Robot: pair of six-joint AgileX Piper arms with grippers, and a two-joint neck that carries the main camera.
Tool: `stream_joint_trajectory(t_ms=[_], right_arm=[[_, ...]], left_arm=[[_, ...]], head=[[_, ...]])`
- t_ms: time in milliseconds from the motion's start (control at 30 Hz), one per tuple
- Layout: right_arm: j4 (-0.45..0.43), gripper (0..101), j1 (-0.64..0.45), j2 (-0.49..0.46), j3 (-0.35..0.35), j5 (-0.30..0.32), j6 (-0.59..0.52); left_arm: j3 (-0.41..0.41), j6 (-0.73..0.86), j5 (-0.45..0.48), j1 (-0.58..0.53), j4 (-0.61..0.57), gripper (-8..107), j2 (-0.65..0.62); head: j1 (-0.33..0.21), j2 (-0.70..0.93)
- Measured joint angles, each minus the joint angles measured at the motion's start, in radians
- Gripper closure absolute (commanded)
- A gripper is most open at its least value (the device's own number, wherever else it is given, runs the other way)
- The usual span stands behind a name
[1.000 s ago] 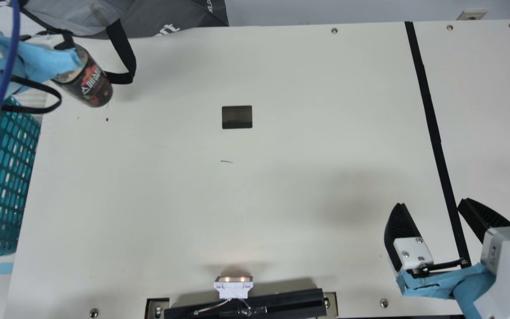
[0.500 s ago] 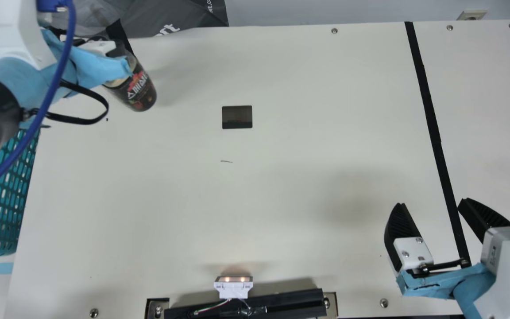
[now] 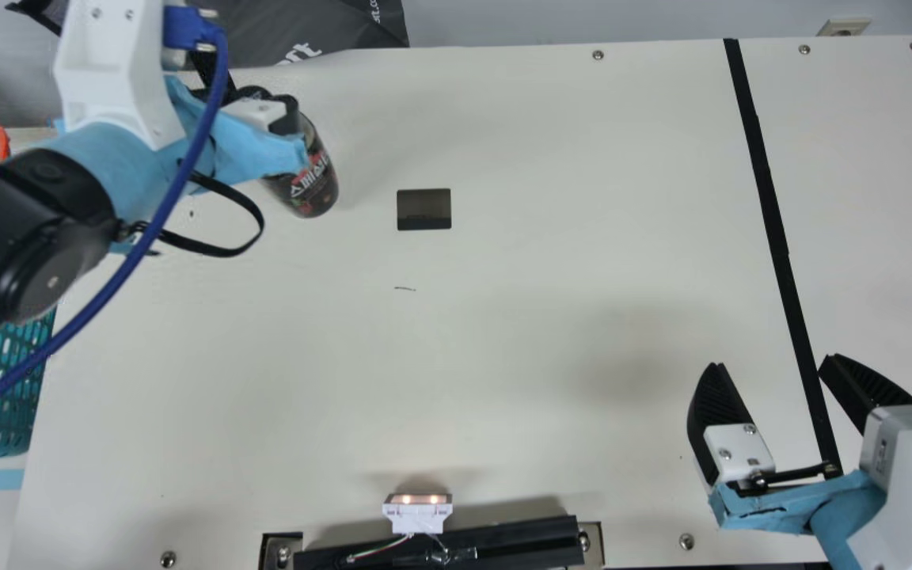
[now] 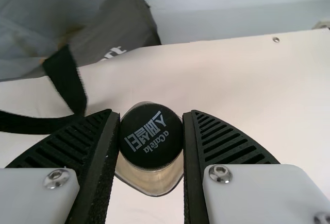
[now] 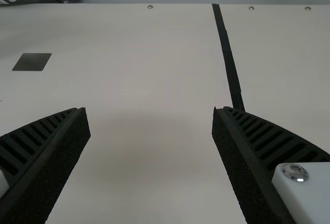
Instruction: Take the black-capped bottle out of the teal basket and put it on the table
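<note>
- Clearly, the left gripper [image 3: 288, 119] has the black-capped bottle [image 3: 315, 178] in its hold, over the tabletop [image 3: 503, 332] toward its far left corner; in the left wrist view, the two ribbed fingers press on opposite sides of the round black cap, closed as far as the cap lets them.
- The bottle is out of the basket, its dark label touched with red; whether its base meets the tabletop, I cannot tell.
- The teal basket [image 3: 1, 419] is beside the tabletop's left edge, partly hidden behind the left arm; part of its rim is orange.
- The right gripper [image 3: 773, 362] is near the front right corner, fingers spread wide, holding nothing.
- A dark rectangle [image 3: 424, 210] marks the surface between the bottle and a black strip [image 3: 774, 229]; that strip slants down the right part, from the far edge toward the front.
- A grey bag [image 3: 329, 32] is at the far edge, toward the left; a small white device [image 3: 417, 518] with two glowing lights is near the middle of the front edge.
</note>
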Motion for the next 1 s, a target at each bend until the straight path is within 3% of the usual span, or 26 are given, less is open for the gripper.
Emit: stream_joint_trajectory(t_ms=[400, 1000], right_arm=[[0.000, 11, 0.000, 0.000, 0.000, 0.000, 0.000], [0.000, 11, 0.000, 0.000, 0.000, 0.001, 0.000]], left_arm=[[0.016, -0.047, -0.001, -0.108, 0.037, 99, 0.012], [0.048, -0.039, -0.026, -0.172, -0.008, 99, -0.001]], head=[[0.000, 0.000], [0.000, 0.000]])
